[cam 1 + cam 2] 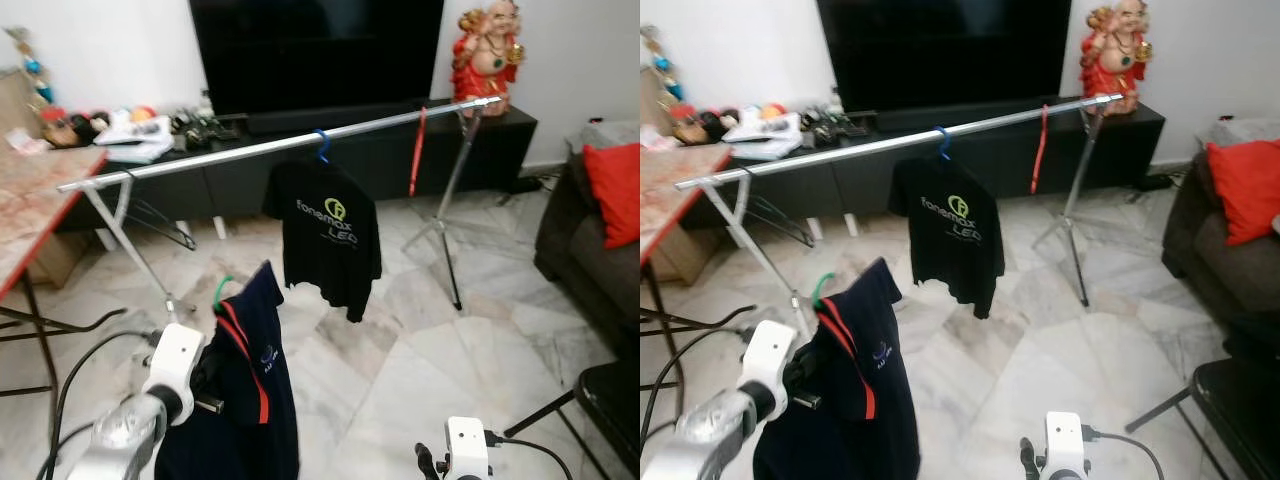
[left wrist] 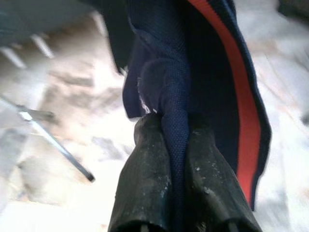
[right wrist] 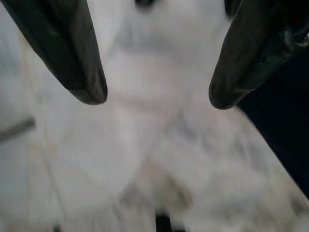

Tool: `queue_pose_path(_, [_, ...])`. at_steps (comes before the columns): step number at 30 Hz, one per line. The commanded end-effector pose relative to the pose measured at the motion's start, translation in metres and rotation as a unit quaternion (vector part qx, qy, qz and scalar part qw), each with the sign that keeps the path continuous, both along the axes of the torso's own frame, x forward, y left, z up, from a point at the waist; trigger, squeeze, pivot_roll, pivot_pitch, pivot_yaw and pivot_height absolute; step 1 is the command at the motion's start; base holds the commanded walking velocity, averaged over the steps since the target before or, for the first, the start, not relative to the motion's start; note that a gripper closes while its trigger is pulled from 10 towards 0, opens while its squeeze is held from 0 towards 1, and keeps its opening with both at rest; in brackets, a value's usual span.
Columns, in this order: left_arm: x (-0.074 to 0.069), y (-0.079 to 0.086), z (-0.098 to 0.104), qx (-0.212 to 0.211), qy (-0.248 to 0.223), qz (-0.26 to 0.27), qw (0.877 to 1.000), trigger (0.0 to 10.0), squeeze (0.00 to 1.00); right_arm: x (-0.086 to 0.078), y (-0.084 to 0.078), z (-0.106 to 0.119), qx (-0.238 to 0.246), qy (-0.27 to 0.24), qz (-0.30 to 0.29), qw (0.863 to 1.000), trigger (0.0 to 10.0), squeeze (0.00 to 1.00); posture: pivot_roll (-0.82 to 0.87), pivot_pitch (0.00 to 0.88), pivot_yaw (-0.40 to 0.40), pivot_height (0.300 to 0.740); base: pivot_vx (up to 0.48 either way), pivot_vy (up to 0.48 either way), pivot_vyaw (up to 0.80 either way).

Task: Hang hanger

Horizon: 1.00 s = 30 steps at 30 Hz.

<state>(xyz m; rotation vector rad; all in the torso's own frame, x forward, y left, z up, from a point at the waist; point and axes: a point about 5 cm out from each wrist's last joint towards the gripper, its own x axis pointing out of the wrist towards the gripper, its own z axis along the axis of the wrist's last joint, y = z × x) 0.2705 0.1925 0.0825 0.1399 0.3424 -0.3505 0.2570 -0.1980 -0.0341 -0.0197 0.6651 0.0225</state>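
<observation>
— What have you got?
— My left gripper [image 2: 176,140] pinches the navy shirt [image 1: 240,400] on its green hanger [image 1: 222,291], low before the rail [image 1: 270,146]. The right gripper [image 3: 157,99] gapes, idle.
— Next?
— Carrying step, I judge: lift until the hook clears the rail.

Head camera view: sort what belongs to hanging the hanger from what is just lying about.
Job:
- left gripper, shut on navy shirt
- green hanger in that shirt
- silver rail

Lying about:
- black shirt already hung
- red strap on the rail
- red statue
- red cushion
- right gripper, open over the floor
</observation>
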Motion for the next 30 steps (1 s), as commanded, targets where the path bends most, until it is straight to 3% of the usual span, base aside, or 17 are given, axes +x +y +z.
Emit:
queue_pose_path(1, [0.006, -0.005, 0.014, 0.011, -0.007, -0.032, 0.999, 10.0, 0.0, 0.016, 0.006, 0.015, 0.011, -0.041, 0.054, 0.998, 10.0, 0.0, 0.02, 0.0, 0.058, 0.74, 0.0, 0.0, 0.0])
queue_pose_path(5, [0.008, -0.008, 0.017, 0.019, 0.001, -0.052, 0.998, 10.0, 0.0, 0.02, 0.009, 0.021, 0.009, -0.057, 0.102, 0.993, 10.0, 0.0, 0.03, 0.0, 0.051, 0.74, 0.0, 0.0, 0.0])
queue_pose_path(9, [0.009, -0.015, 0.02, 0.028, 0.02, -0.081, 0.996, 10.0, 0.0, 0.022, 0.021, 0.03, 0.07, -0.094, 0.176, 0.977, 10.0, 0.0, 0.03, 0.013, 0.036, 0.74, 0.0, 0.0, 0.0])
queue_pose_path(12, [0.01, -0.022, 0.021, 0.027, 0.036, -0.093, 0.995, 10.0, 0.0, 0.019, 0.033, 0.034, 0.115, -0.1, 0.247, 0.957, 10.0, 0.0, 0.03, 0.021, 0.035, 0.74, 0.0, 0.0, 0.0])
queue_pose_path(13, [0.011, -0.031, 0.026, 0.016, 0.04, -0.116, 0.992, 10.0, 0.0, 0.016, 0.041, 0.036, 0.136, -0.096, 0.296, 0.941, 10.0, 0.0, 0.02, 0.027, 0.032, 0.74, 0.0, 0.0, 0.0])
queue_pose_path(14, [0.012, -0.034, 0.028, 0.014, 0.04, -0.127, 0.991, 10.0, 0.0, 0.015, 0.043, 0.037, 0.144, -0.094, 0.311, 0.935, 10.0, 0.0, 0.01, 0.034, 0.03, 0.74, 0.0, 0.0, 0.0])
queue_pose_path(17, [0.015, -0.041, 0.032, 0.014, 0.039, -0.146, 0.988, 10.0, 0.0, 0.013, 0.048, 0.038, 0.162, -0.089, 0.336, 0.923, 10.0, 0.0, 0.01, 0.045, 0.025, 0.74, 0.0, 0.0, 0.0])
queue_pose_path(19, [0.02, -0.05, 0.037, 0.014, 0.039, -0.159, 0.986, 10.0, 0.0, 0.011, 0.051, 0.04, 0.184, -0.079, 0.368, 0.908, 10.0, 0.0, 0.02, 0.057, 0.011, 0.74, 0.0, 0.0, 0.0])
queue_pose_path(20, [0.02, -0.05, 0.037, 0.014, 0.039, -0.159, 0.986, 10.0, 0.0, 0.011, 0.051, 0.04, 0.184, -0.079, 0.368, 0.908, 10.0, 0.0, 0.02, 0.057, 0.011, 0.74, 0.0, 0.0, 0.0])
queue_pose_path(21, [0.023, -0.055, 0.04, 0.011, 0.045, -0.164, 0.985, 10.0, 0.0, 0.009, 0.052, 0.04, 0.196, -0.07, 0.387, 0.898, 10.0, 0.0, 0.01, 0.062, 0.003, 0.74, 0.0, 0.0, 0.0])
queue_pose_path(22, [0.023, -0.055, 0.04, 0.011, 0.045, -0.164, 0.985, 10.0, 0.0, 0.009, 0.052, 0.04, 0.196, -0.07, 0.387, 0.898, 10.0, 0.0, 0.01, 0.062, 0.003, 0.74, 0.0, 0.0, 0.0])
queue_pose_path(25, [0.03, -0.07, 0.051, 0.016, 0.061, -0.181, 0.982, 10.0, 0.0, 0.006, 0.053, 0.043, 0.217, -0.052, 0.425, 0.877, 10.0, 0.0, 0.0, 0.084, -0.021, 0.74, 0.0, 0.0, 0.0])
queue_pose_path(30, [0.029, -0.084, 0.06, 0.01, 0.076, -0.212, 0.974, 10.0, 0.0, 0.009, 0.053, 0.048, 0.221, -0.05, 0.438, 0.87, 10.0, 0.0, 0.0, 0.091, -0.029, 0.74, 0.0, 0.0, 0.0])
